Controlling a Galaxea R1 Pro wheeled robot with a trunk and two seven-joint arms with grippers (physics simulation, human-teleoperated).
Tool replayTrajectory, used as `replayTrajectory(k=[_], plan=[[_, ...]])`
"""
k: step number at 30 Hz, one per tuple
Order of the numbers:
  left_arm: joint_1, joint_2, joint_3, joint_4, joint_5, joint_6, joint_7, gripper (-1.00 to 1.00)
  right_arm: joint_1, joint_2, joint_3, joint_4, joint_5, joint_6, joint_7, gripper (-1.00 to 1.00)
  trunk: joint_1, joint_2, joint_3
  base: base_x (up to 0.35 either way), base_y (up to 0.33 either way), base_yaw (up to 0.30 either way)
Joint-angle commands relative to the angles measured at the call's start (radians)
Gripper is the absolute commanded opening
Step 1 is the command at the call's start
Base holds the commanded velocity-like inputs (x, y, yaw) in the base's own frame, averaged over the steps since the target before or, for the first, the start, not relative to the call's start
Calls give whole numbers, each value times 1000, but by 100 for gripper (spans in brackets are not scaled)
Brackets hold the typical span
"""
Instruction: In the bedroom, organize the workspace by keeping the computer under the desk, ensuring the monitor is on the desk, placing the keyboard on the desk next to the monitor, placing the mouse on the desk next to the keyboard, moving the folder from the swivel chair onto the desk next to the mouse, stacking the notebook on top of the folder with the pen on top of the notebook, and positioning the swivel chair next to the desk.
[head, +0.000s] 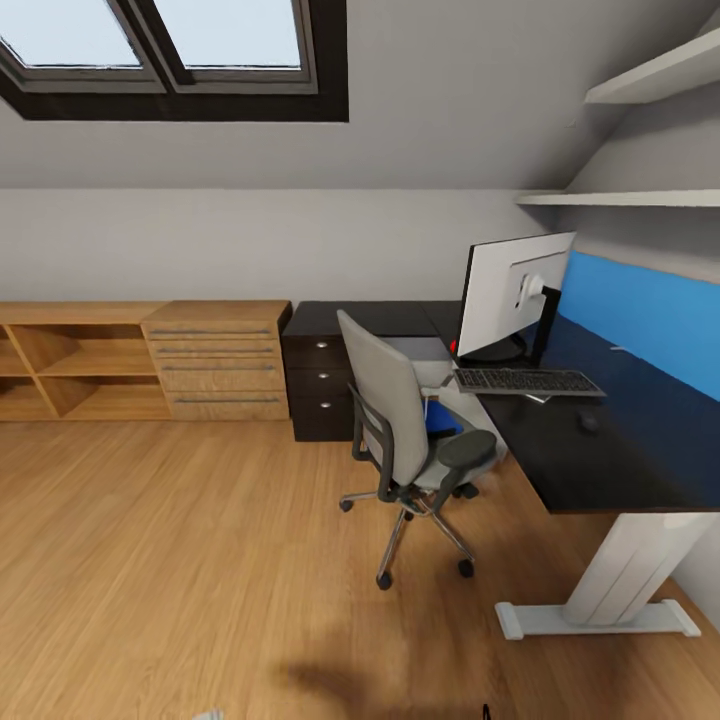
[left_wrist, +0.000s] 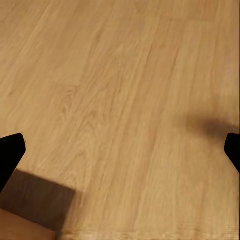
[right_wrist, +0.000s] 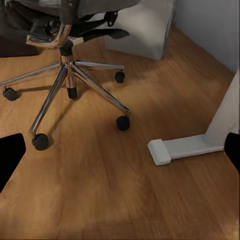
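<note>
One swivel chair (head: 410, 425); one monitor (head: 510, 290); one keyboard (head: 527, 381); one mouse (head: 589, 423); one blue folder (head: 440, 415) on the chair seat; two wall shelves (head: 640, 198); one skylight (head: 175, 50); one worktop (head: 620, 440); one computer (right_wrist: 140, 27).

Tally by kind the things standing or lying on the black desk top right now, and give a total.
Monitor: 1
Keyboard: 1
Mouse: 1
Total: 3 on the desk

A small pale item lies farther back on the top, near the blue wall panel, too small to name, so it is not counted.
</note>
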Motion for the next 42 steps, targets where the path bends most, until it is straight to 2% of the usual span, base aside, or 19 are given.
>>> replayTrajectory(k=[1, 2, 3, 6, 8, 9, 11, 12, 13, 15, 17, 20, 26, 28, 29, 30, 32, 35, 42], plan=[[0, -1, 1, -82, 3, 64, 0, 100, -15, 0, -1, -12, 4, 15, -5, 100, 4, -8, -4, 0, 0, 0], [0, -2, 1, -164, 4, 171, 0, 100, -35, 0, -1, -35, 4, 57, -6, 100, 8, -15, -7, 0, 0, 0], [-15, -14, 1, -302, 7, 373, -1, 100, -93, 0, -1, -105, 1, 217, -5, 100, 12, -22, -10, 0, 0, 0], [-104, -50, 1, -355, 8, 460, -2, 100, -196, 2, -2, -173, -2, 501, -4, 100, 23, -43, -20, 0, 0, 0], [-173, -63, 1, -362, 8, 481, -2, 100, -304, 4, -3, -187, -5, 736, 0, 100, 31, -57, -26, 0, 0, 0], [-240, -73, 1, -366, 9, 494, -3, 100, -394, 6, -4, -195, -11, 913, 16, 100, 35, -64, -29, 0, 0, 0], [-289, -80, 2, -369, 14, 519, -4, 100, -443, 8, -4, -198, -21, 995, 38, 100, 42, -78, -35, 0, 0, 0], [-330, -85, 2, -379, 36, 571, -4, 100, -487, 15, -4, -200, -33, 1057, 56, 100, 46, -85, -38, 0, 0, 0], [-358, -90, -1, -419, 77, 652, -4, 100, -542, 26, -4, -201, -48, 1138, 67, 100, 50, -92, -42, 0, 0, 0], [-368, -91, -15, -433, 94, 688, -4, 100, -569, 30, -4, -203, -54, 1183, 71, 100, 58, -106, -48, 0, 0, 0], [-374, -88, -47, -400, 104, 707, -4, 100, -586, 32, -10, -205, -60, 1211, 69, 100, 65, -120, -54, 0, 0, 0], [-377, -77, -67, -398, 109, 720, -4, 100, -594, 29, -41, -214, -87, 1236, 62, 100, 77, -141, -64, 0, 0, 0], [-351, -75, -73, -589, 112, 744, -1, 100, -595, 12, -66, -224, -133, 1265, 63, 100, 100, -183, -82, 0, 0, 0], [-310, -74, -73, -661, 111, 789, 0, 100, -595, 13, -69, -235, -138, 1277, 62, 100, 107, -197, -89, 0, 0, 0], [-292, -73, -71, -690, 111, 830, 0, 100, -592, 14, -70, -281, -140, 1337, 60, 100, 111, -204, -92, 0, 0, 0], [-291, -73, -70, -692, 111, 834, 0, 100, -590, 14, -70, -298, -140, 1350, 60, 100, 115, -211, -95, 0, 0, 0], [-288, -73, -67, -699, 112, 841, 0, 100, -565, 14, -70, -383, -141, 1391, 60, 100, 123, -225, -101, 0, 0, 0], [-284, -76, -65, -703, 112, 845, 1, 100, -482, 18, -68, -518, -142, 1444, 59, 100, 134, -246, -111, 0, 0, 0], [-281, -76, -62, -704, 111, 845, 3, 100, -437, 21, -66, -590, -142, 1469, 59, 100, 161, -295, -132, 0, 0, 0]])
